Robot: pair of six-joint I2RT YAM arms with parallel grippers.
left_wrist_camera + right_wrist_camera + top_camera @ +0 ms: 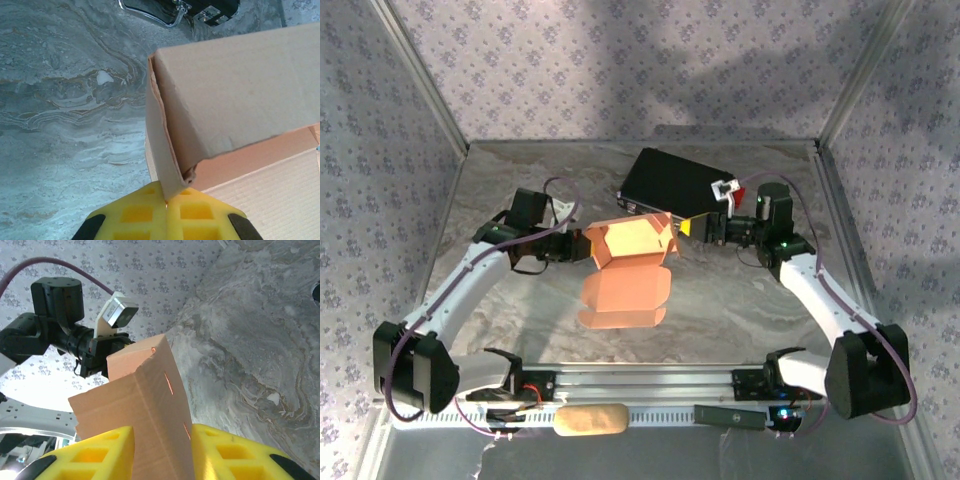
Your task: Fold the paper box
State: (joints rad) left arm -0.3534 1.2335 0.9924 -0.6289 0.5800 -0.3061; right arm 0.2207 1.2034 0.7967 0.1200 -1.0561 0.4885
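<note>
Holding the paper box [630, 262] up off the surface [750, 300], just in front of the black case [675, 180], half formed, with one flat panel hanging down on the side away from the case. Pinching with the left end effector [165, 200], fully closed, on a thin wall edge at the corner farther from the case. Right end effector [162, 452] part open near a folded corner at the end nearest the case, yellow pads apart, not gripping yet. Probably very light, thin and springy: likely to bow, crease or pop back open rather than resist. Best taken along scored fold lines and near corners, stiffened there by doubled walls; mid-panel squeezes likely to dent. Smooth card, so possibly prone to slipping from a light pinch. Gentle, even pressure advised.
</note>
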